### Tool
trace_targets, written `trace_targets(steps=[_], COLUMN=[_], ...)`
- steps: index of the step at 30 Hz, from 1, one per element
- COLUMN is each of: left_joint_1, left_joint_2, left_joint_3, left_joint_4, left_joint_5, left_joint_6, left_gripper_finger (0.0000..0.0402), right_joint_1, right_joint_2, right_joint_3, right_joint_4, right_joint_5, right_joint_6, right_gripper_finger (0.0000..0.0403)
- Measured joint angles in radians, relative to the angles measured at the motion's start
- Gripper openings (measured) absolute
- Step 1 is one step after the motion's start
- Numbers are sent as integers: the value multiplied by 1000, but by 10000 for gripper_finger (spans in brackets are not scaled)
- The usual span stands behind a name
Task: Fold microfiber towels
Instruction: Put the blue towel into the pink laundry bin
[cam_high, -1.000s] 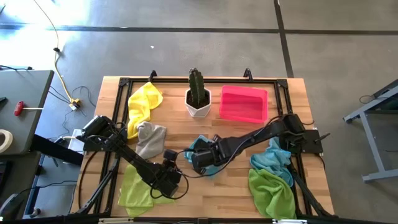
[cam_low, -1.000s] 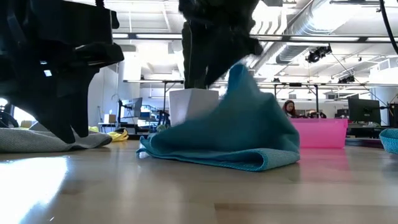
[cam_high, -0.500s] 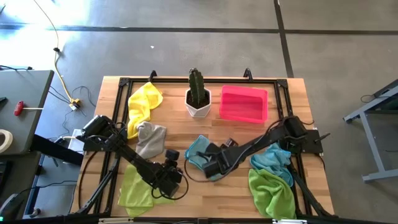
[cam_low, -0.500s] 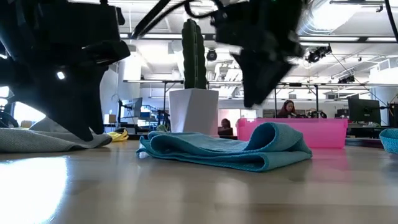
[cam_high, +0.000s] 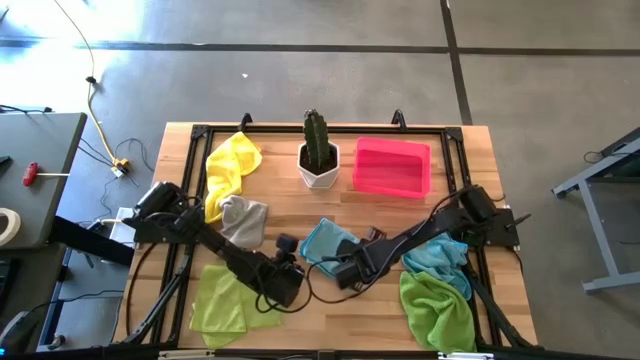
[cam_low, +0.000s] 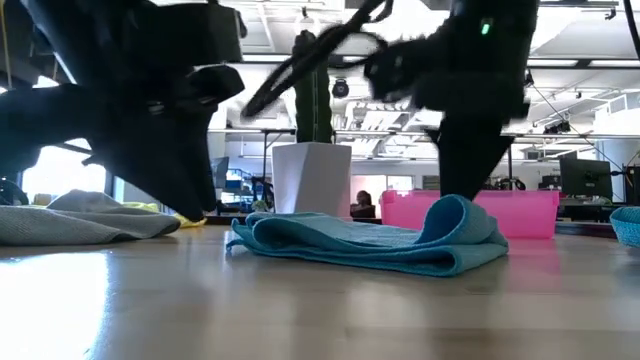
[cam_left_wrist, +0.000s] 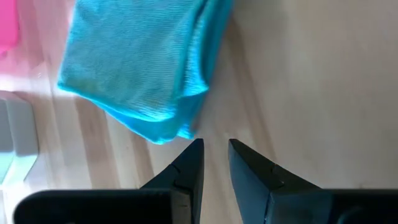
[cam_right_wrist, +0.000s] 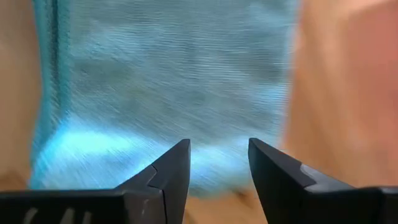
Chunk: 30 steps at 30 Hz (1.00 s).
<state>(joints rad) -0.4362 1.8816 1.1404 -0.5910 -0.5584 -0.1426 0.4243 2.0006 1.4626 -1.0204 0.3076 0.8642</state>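
One soft light-blue microfiber towel (cam_high: 328, 240) lies folded mid-surface; the yellow (cam_high: 231, 162), grey (cam_high: 243, 222), lime-green (cam_high: 218, 303) and other cloths remain loose. Left gripper (cam_left_wrist: 214, 152) and right gripper (cam_right_wrist: 217, 163) fingers gape, gripping nothing.

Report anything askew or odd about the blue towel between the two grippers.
The folded blue towel lies unevenly: one end bulges up in a loose hump while the rest is flat, so the fold is not pressed flat. Nothing looks spilled or damaged.

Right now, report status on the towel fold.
Left pincer open, empty, just off the blue towel's corner. Right pincer open above it. Towel folded over, flat on the table. Nothing in the way.
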Motion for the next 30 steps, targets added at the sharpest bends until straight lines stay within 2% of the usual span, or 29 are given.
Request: trace_targets(steps=[7, 11, 15, 20, 24, 26, 30], left_joint_1=[48, 85, 156, 295, 367, 387, 414], left_joint_2=[0, 0, 0, 1, 2, 15, 32], left_joint_3=[31, 74, 85, 85, 84, 72, 26], left_joint_4=[75, 74, 100, 120, 172, 220, 252], left_joint_5=[-7, -10, 28, 309, 494, 538, 545], left_joint_6=[42, 89, 172, 208, 310, 334, 330], left_gripper_finger=[66, 66, 66, 63, 54, 49, 42], right_joint_1=[16, 30, 31, 28, 28, 31, 37], right_joint_2=[-129, -211, -280, -363, -413, -419, -416], right_joint_3=[13, -69, -241, -476, -615, -671, -750], right_joint_4=[-237, -209, -1, 381, 683, 797, 942], right_joint_5=[134, 212, 164, 29, -22, -29, -36], right_joint_6=[58, 133, 156, 218, 296, 346, 425], right_gripper_finger=[155, 155, 155, 155, 155, 155, 155])
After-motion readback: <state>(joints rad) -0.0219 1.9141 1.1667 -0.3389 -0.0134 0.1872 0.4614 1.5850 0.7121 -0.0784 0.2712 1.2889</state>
